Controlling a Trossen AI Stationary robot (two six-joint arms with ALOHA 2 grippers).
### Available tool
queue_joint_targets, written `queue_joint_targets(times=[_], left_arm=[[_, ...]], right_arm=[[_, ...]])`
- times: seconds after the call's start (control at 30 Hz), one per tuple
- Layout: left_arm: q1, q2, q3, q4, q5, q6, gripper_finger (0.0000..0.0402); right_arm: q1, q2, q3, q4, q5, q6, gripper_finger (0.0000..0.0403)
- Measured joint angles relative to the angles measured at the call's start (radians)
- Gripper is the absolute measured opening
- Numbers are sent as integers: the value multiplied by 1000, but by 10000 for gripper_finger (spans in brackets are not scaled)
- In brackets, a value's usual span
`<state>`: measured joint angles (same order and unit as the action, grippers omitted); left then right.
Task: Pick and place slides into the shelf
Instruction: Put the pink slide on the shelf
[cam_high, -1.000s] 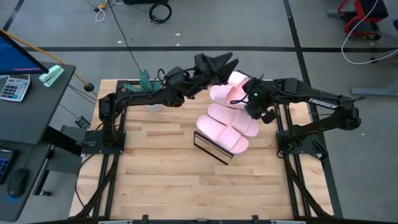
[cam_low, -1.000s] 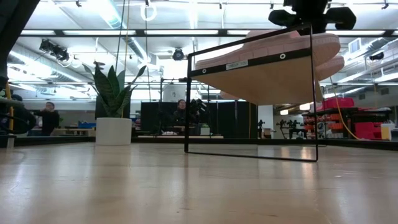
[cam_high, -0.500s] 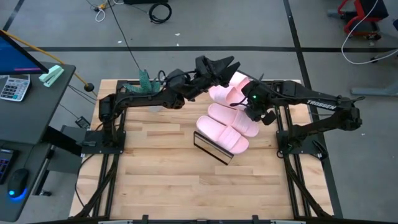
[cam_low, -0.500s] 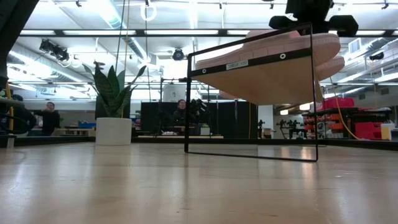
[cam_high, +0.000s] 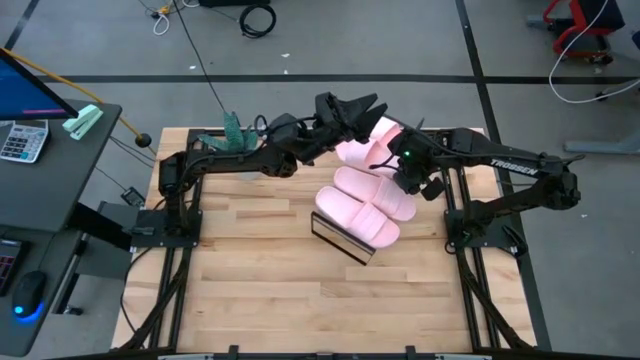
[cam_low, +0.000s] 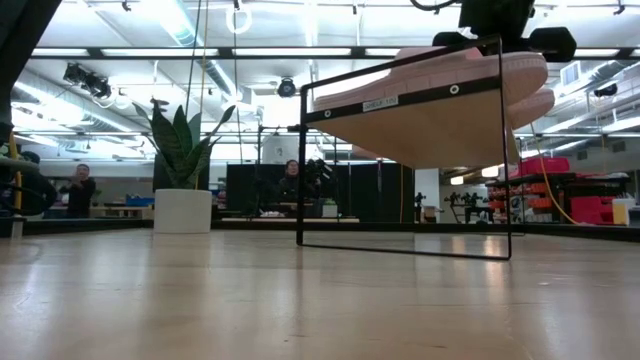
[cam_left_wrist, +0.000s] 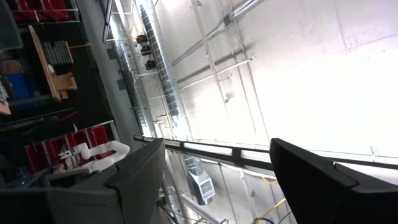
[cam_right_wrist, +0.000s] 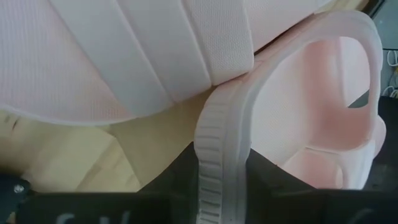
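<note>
Several pale pink slides (cam_high: 367, 193) lie side by side on the slanted light-wood shelf (cam_high: 338, 238), whose black frame (cam_low: 403, 160) stands on the table. In the low view the slides (cam_low: 505, 72) show above the board's underside. My right gripper (cam_high: 404, 163) is down at the far slides, shut on one slide (cam_right_wrist: 323, 118). My left gripper (cam_high: 362, 105) hovers open above the shelf's far end, touching nothing. In its wrist view the left gripper (cam_left_wrist: 217, 180) points at the ceiling. My right gripper pinches the slide's sole by its ribbed edge (cam_right_wrist: 219, 134) between the two fingers (cam_right_wrist: 177, 177), which lie on either side of the sole's edge. The sole's edge stands upright between them, the foot opening beside it. The slide rests against a neighbouring slide (cam_right_wrist: 137, 50) over the shelf board (cam_right_wrist: 93, 158).
A potted plant (cam_low: 183, 170) stands at the table's far left; it shows as a green plant (cam_high: 234, 130) from above. The near half of the wooden table (cam_high: 290, 290) holds nothing else. A desk with a calculator (cam_high: 22, 140) stands left of the table. People sit in the room behind (cam_low: 78, 188).
</note>
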<state>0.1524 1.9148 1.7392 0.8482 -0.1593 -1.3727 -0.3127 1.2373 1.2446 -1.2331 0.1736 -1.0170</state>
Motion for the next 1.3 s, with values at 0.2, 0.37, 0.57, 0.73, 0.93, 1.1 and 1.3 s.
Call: queue_joint_targets(times=[0.2,0.37,0.57,0.73,0.93,1.1,1.3], left_arm=[[0,0,0,0,0,0,293],[0,0,0,0,0,0,293],[1,0,0,0,0,0,293],[1,0,0,0,0,0,293],[1,0,0,0,0,0,293],[1,0,0,0,-1,0,293],[2,0,0,0,-1,8,293]], right_arm=[[-1,0,0,-22,-31,25,96],[-17,0,0,-64,-67,32,112],[-44,0,0,-71,-93,28,108],[-59,0,0,-71,-157,30,104],[-61,0,0,-90,-209,32,119],[-61,0,0,-98,-217,33,151],[-60,1,-1,-126,-224,62,195]])
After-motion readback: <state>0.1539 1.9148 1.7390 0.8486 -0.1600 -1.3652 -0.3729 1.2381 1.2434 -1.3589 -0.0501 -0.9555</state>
